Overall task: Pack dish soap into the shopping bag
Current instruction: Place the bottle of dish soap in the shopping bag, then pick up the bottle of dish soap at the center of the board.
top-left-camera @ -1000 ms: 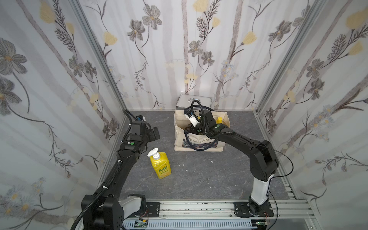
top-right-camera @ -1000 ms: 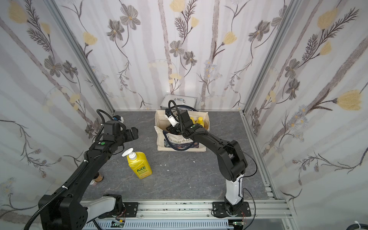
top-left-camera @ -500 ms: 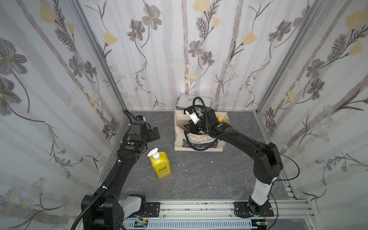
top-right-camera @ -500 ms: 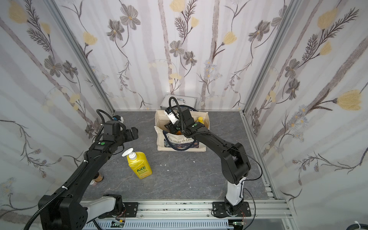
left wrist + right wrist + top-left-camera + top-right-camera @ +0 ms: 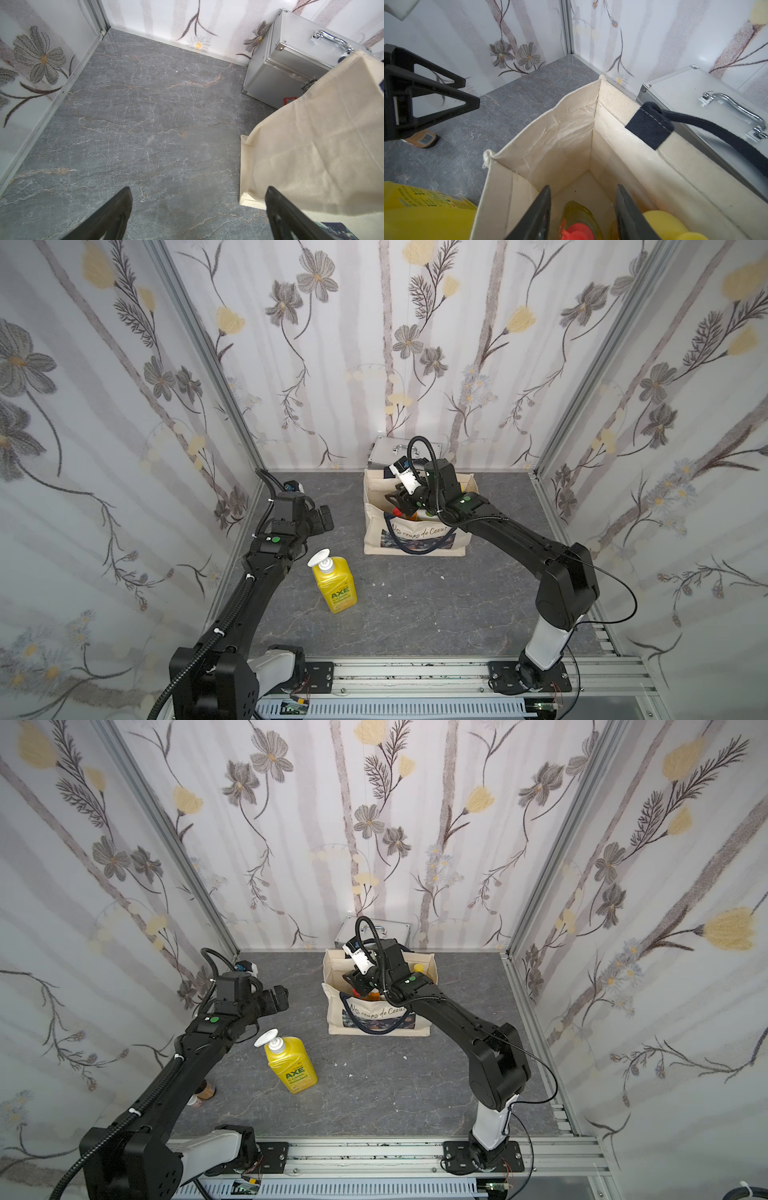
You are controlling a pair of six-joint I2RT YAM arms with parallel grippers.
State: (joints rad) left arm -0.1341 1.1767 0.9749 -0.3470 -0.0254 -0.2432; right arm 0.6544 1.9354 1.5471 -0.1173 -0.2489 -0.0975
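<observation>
While the right gripper (image 5: 584,187) hangs in the mouth of the bag (image 5: 571,128) with jaws parted and nothing gripped, a red-capped bottle (image 5: 577,212) sits lower between its fingers, gaps either side, its base cropped, beside a yellow cap (image 5: 662,222) also cropped. In both top views the right arm (image 5: 519,543) covers most of the bag's contents; AXE bottle (image 5: 334,585) stands on the table (image 5: 415,614) outside the bag, near the left gripper (image 5: 197,190), wide and empty. Case (image 5: 392,448) mostly hidden behind bag, brown bottle (image 5: 203,1090) half hidden by left arm (image 5: 174,1073)
</observation>
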